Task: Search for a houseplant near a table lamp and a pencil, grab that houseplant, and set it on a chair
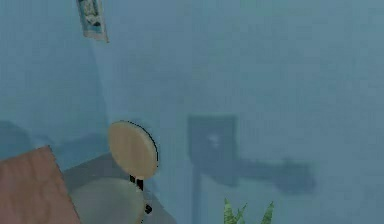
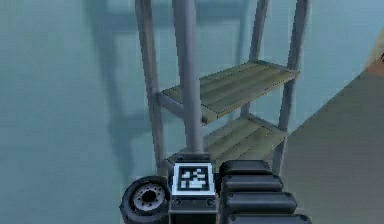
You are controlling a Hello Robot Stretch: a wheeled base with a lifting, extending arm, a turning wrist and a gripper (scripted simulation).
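Green and yellowish leaf tips of a houseplant (image 1: 246, 212) poke up at the forward view's bottom edge, right of the middle. Left of them stands a chair (image 1: 132, 148) with a round tan back and a round seat. In the arm side view the arm's dark segments (image 2: 258, 192) lie along the bottom edge, with a white marked square (image 2: 195, 181) beside them. Left of that square is a wheel (image 2: 147, 200), seen as a dark round body. I can't make out the gripper, so I cannot tell whether it holds anything.
A reddish-brown table corner (image 1: 34, 188) fills the forward view's bottom left, next to the chair. A small picture (image 1: 93, 20) hangs high on the blue wall. In the arm side view a grey-posted shelf unit (image 2: 232, 85) with wooden boards stands close ahead, with floor to its right.
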